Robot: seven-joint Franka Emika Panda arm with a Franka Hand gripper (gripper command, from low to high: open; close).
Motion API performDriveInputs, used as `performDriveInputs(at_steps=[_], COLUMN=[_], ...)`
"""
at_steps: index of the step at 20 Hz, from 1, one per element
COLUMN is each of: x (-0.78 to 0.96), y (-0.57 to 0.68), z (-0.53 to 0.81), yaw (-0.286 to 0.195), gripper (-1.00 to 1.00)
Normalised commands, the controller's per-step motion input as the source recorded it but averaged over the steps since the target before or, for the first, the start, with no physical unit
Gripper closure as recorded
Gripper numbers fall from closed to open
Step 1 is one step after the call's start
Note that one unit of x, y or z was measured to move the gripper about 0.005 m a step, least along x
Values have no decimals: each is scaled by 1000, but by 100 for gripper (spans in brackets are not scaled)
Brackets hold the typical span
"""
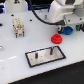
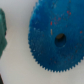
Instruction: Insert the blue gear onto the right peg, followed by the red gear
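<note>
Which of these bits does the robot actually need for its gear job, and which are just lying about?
Needed for the job:
- blue gear
- red gear
- right peg, standing on the grey plate
- dark green gripper fingertip beside the blue gear

Just lying about:
- beige block
</note>
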Motion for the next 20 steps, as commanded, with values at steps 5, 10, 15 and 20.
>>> performDriveInputs(at_steps=[5,10,15,20], x=[-280,-218,7,260], y=[-24,-9,-85,-153], z=[-97,-141,237,546], yaw=[0,0,0,0], gripper=[100,100,100,100])
